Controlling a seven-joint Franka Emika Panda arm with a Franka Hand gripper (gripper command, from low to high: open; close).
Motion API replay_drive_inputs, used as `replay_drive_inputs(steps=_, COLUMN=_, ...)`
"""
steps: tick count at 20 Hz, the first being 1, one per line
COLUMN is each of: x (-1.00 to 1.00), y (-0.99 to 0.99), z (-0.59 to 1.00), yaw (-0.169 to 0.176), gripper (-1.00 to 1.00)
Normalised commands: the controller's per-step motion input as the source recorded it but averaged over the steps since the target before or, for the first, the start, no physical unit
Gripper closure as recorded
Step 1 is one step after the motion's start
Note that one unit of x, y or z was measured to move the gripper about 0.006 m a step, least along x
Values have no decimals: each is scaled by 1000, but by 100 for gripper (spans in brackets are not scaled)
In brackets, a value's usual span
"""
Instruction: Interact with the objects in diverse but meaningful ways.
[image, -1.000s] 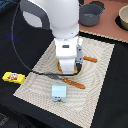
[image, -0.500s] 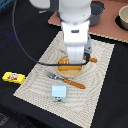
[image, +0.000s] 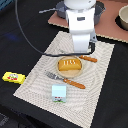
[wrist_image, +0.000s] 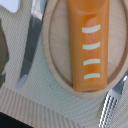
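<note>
An orange rectangular block with white stripes lies on a round wooden plate in the middle of the beige placemat. It shows in the wrist view. My gripper hangs just above and behind the plate, open and empty, apart from the block. A light-blue and white carton stands near the placemat's front edge. A flat yellow packet with a red mark lies on the black table at the exterior view's left. The white shaker is only partly in view.
An orange-handled fork lies in front of the plate and an orange-handled knife behind it; both flank the plate in the wrist view. Grey pots and a bowl stand on a brown mat at the back.
My gripper has risen from the plate and drawn back towards the rear. The orange block stays on the plate.
</note>
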Motion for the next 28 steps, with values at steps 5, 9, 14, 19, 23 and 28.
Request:
replay_drive_inputs(steps=5, x=25, y=290, z=0, yaw=227, gripper=-100)
replay_drive_inputs(steps=9, x=49, y=239, z=-6, yaw=235, gripper=-100)
replay_drive_inputs(steps=14, x=35, y=223, z=-96, yaw=214, gripper=-100)
replay_drive_inputs(steps=19, x=18, y=215, z=-159, yaw=156, gripper=-100)
replay_drive_inputs(steps=23, x=16, y=243, z=-68, yaw=113, gripper=-100)
replay_drive_inputs(steps=28, x=-30, y=229, z=-166, yaw=78, gripper=-100)
